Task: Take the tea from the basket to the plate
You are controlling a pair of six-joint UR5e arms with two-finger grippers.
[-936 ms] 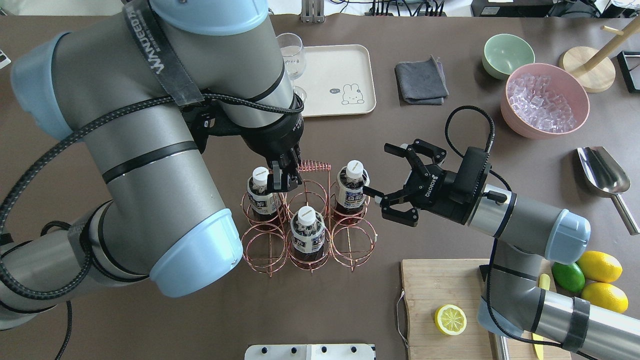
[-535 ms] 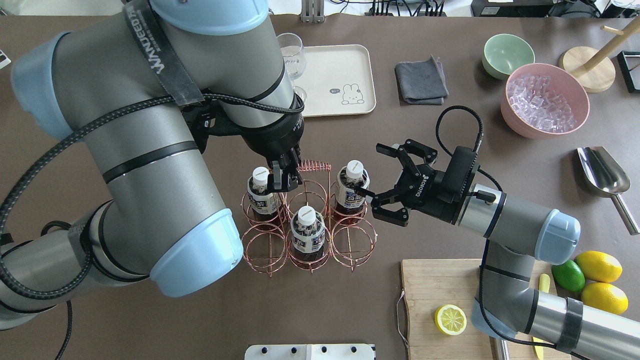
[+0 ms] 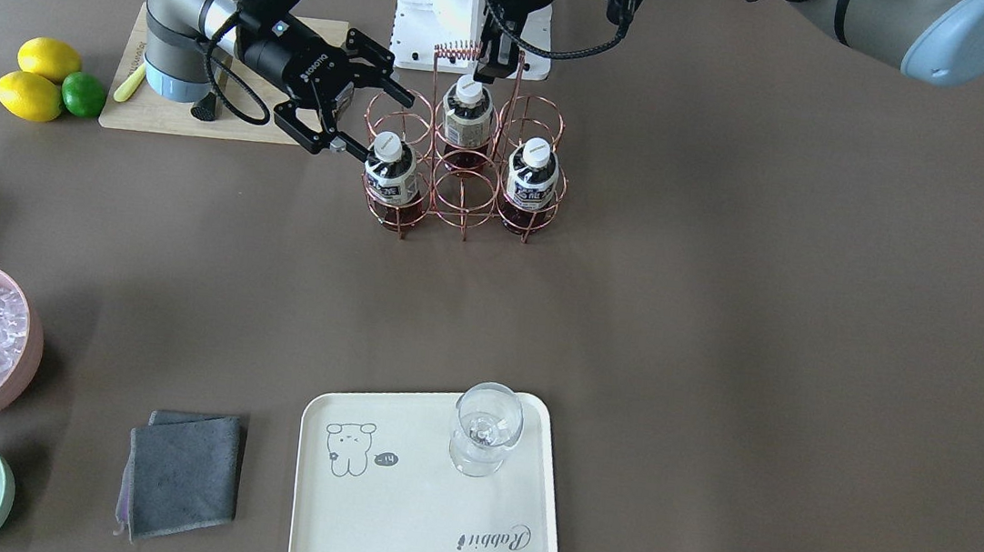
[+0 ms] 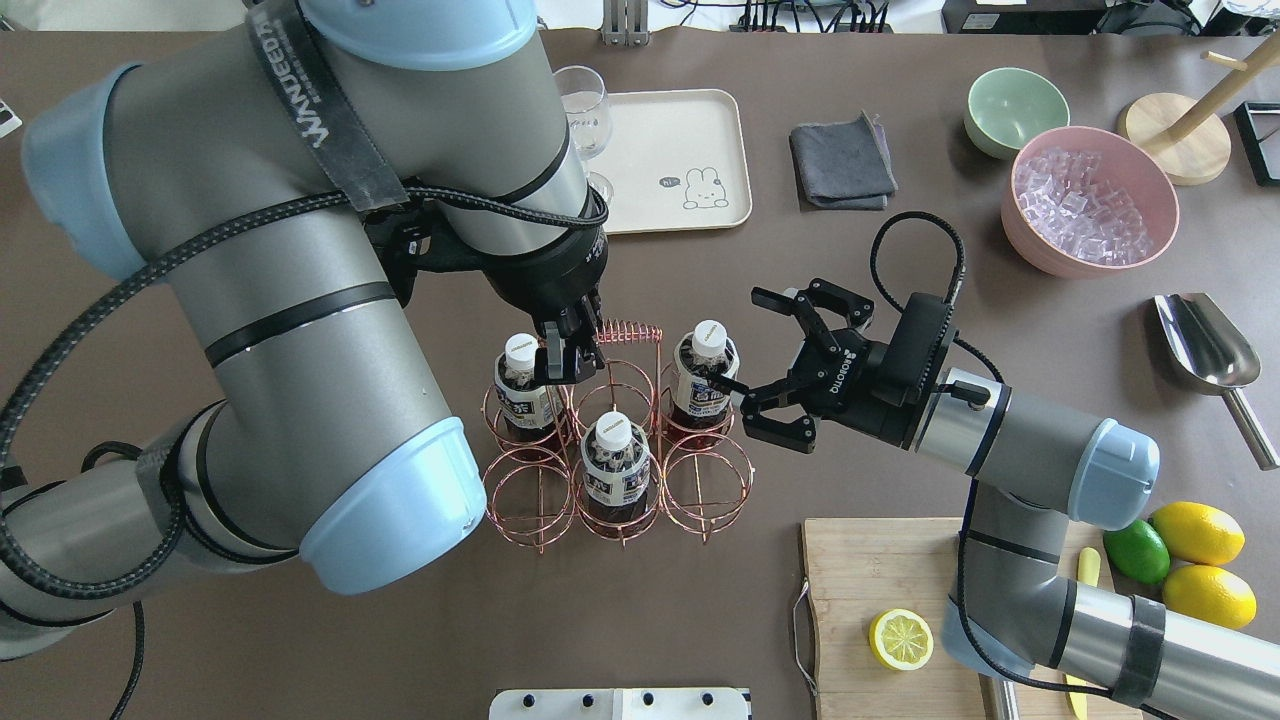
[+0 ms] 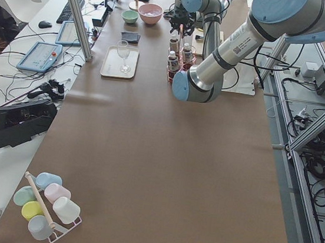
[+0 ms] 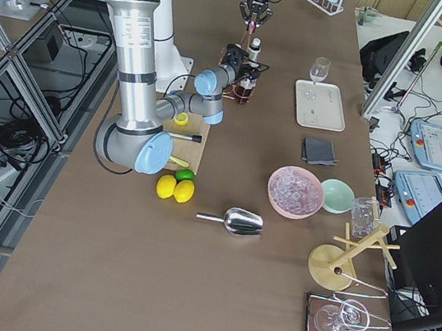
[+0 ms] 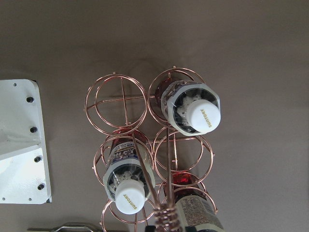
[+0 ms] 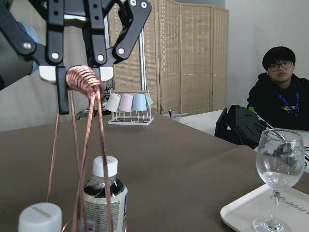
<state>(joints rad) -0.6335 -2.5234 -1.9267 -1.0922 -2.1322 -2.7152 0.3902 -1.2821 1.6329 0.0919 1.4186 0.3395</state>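
The tea (image 4: pixel 707 372) is standing upright in the basket (image 4: pixel 633 330), in the corner ring on the robot's right, in the row away from the robot. It is showing a white cap, a white-and-dark label and dark red-brown liquid below. A second bottle (image 4: pixel 520 385) is sitting in the corner ring at the other end of that row, and a third bottle (image 4: pixel 612 465) in the middle ring of the near row.

The right gripper (image 4: pixel 745 340) is lying level beside the tea with its fingers spread wide. One fingertip is reaching close to the label, but whether it is touching cannot be told. The left gripper (image 4: pixel 566 362) is pointing straight down and pinching the basket's coil-wrapped handle.

The plate (image 3: pixel 413 505) is lying well apart, near the table's edge across from the robot. It is cream, bearing a small animal drawing and "Rabbit" script, and a stemmed glass (image 3: pixel 486 423) is standing at one of its corners.

The table (image 4: pixel 660 620) is showing a plain brown top. A grey cloth (image 4: pixel 842 160) is lying beside the plate, with a green bowl (image 4: pixel 1015 110) and a pink bowl (image 4: pixel 1090 200) of ice toward the far right corner. A metal scoop (image 4: pixel 1205 345) is resting by the right edge. At the near edge a cutting board (image 4: pixel 870 570) is carrying a lemon half (image 4: pixel 900 638), with lemons (image 4: pixel 1200 530) and a lime (image 4: pixel 1137 552) beside it.

Slatted screens (image 8: pixel 193 53) are lining the room. A rack of pastel cups (image 8: pixel 128 102) is sitting at the table's left end, and a person (image 8: pixel 277 104) is sitting beyond its edge.
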